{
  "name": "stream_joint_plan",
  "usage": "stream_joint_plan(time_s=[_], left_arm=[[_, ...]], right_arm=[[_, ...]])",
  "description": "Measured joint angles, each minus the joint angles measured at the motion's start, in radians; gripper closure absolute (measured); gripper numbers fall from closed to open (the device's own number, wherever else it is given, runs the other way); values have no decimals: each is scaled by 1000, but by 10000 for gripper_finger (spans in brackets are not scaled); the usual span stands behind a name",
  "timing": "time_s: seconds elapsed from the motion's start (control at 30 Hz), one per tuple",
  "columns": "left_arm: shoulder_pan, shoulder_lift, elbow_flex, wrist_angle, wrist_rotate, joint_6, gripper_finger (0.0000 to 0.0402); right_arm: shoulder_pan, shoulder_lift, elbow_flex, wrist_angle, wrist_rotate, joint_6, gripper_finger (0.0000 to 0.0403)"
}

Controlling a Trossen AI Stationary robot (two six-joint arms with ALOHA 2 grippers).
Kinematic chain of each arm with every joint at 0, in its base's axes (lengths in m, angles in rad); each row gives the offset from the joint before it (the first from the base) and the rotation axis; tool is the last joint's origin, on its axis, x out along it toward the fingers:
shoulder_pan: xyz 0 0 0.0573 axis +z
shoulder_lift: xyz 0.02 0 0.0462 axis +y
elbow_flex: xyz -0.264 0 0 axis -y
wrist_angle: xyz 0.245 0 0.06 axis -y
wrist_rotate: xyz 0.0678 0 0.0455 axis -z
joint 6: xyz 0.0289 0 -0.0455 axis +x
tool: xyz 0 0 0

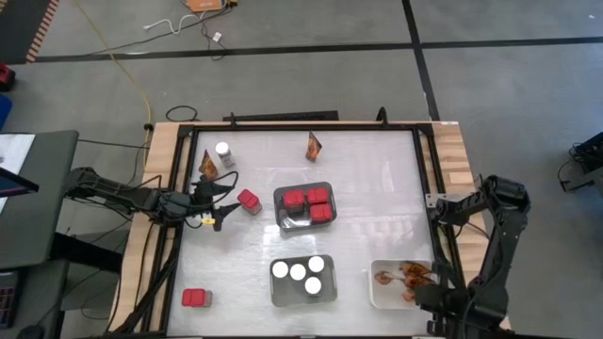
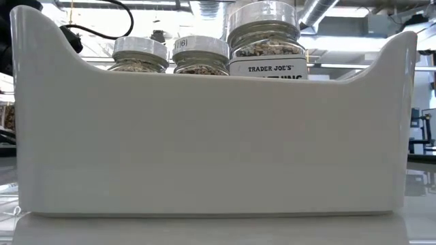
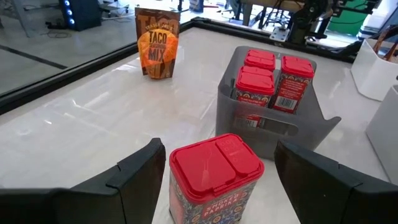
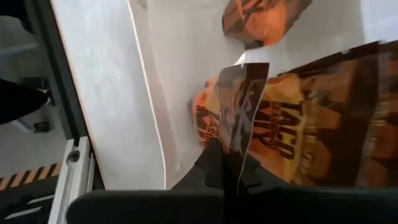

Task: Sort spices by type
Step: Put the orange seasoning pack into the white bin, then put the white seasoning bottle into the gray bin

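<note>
The step in hand is the pickup of a loose red box that stands upright on the table, just beside the grey tray where three red boxes already sit. The left gripper is at this box with its fingers spread wide, one on each side of it and neither finger touching it in the left wrist view, so the box is not grasped yet. I judge that the next move calls for closing the fingers squarely on the two flat sides, then lifting it clear of the tray wall and setting it down in the free part of the grey tray without knocking the boxes inside. The right gripper hangs over the white tray at the near right corner, clenched on the top edge of a packet, with other packets lying under it in that tray; it looks ready to let this one go there. Four jars are in the middle tray. Still to sort are one jar and one packet near the far left, a second packet at the far middle, and a red box near the left front corner. So I think the sorting is a bit past half done.
</note>
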Motion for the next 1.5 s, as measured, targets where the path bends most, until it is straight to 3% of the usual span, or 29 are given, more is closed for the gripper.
stream_joint_plan(time_s=[0.17, 0.57, 0.8, 1.33, 1.5], left_arm=[[0, 0, 0, 0, 0, 0, 112], [0, 0, 0, 0, 0, 0, 112], [0, 0, 0, 0, 0, 0, 112], [0, 0, 0, 0, 0, 0, 112], [0, 0, 0, 0, 0, 0, 112]], right_arm=[[-18, -1, -33, 19, -59, -1, 385], [-19, -17, 4, 14, -77, 1, 361], [-23, -62, 9, -13, -73, 83, 346], [-23, -124, 9, -22, -64, 68, 207], [-23, -200, 9, -45, 58, 71, 187]])
